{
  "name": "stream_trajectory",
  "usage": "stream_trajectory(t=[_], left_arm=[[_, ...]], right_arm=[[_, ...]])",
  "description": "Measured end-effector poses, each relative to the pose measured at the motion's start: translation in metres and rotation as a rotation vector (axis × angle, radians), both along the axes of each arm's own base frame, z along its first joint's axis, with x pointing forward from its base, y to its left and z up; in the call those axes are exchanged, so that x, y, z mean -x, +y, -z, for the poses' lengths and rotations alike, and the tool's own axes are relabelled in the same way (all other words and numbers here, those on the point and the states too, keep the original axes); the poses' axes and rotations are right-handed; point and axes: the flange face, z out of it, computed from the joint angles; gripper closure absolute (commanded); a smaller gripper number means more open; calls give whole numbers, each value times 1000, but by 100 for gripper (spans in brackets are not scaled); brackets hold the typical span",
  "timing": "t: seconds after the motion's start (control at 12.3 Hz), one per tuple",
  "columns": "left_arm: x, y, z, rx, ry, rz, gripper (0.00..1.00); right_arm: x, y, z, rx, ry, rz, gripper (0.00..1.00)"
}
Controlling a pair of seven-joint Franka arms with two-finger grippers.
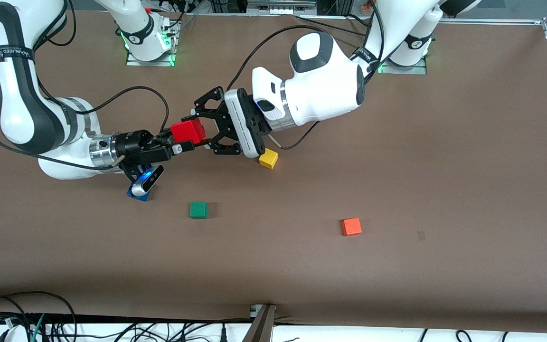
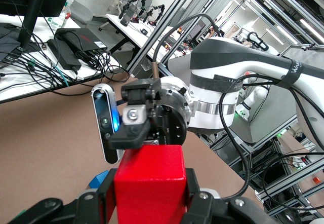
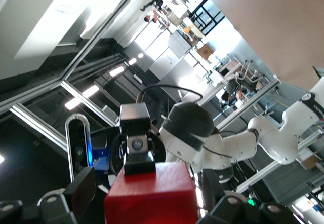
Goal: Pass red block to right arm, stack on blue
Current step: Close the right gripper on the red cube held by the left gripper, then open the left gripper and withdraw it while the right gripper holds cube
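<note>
Front view caught the handover in mid-air: the red block (image 1: 187, 131) hung above the table (image 1: 397, 166), a small clean cube of pure, glossy red with sharp edges, sitting between the two grippers. The left gripper (image 1: 207, 126) reached in from the left arm's end with its black linkage fingers set narrowly against the block's sides, gripping it. The right gripper (image 1: 178, 142) came in from its own end, its slim black fingers still open around the same block. On the table, the blue block (image 1: 139, 194) sat mostly hidden under the right wrist, the green block (image 1: 198, 209) lay nearer the camera, the yellow block (image 1: 268, 158) lay under the left wrist, and the orange block (image 1: 351, 226) sat toward the left arm's end.
</note>
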Motion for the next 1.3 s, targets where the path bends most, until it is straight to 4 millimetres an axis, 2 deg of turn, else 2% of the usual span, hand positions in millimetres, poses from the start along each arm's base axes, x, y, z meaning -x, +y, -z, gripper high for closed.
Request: stream_trajectory(t=[0.08,0.24,0.49,0.57,0.65,1.06,1.14,1.3], left_arm=[[0,0,0,1,6,-3,100],[0,0,0,1,7,-4,100],[-1,1,-3,12,26,-16,100],[-1,1,-3,13,29,-18,74],[-1,0,-3,14,33,-20,1],[-10,10,-8,28,63,-55,0],[-16,17,-11,31,59,-70,0],[-36,44,-18,9,31,-79,0]], right_arm=[[3,-1,-2,-11,2,-24,75],[2,-5,-2,-12,0,-29,97],[1,-8,-5,0,-14,-33,100],[1,-8,-6,1,-14,-34,100],[1,-8,-6,2,-12,-35,100],[-3,-19,-6,9,-11,-21,100],[-2,-20,-5,26,-15,-30,100],[1,-24,-1,109,-37,-78,100]])
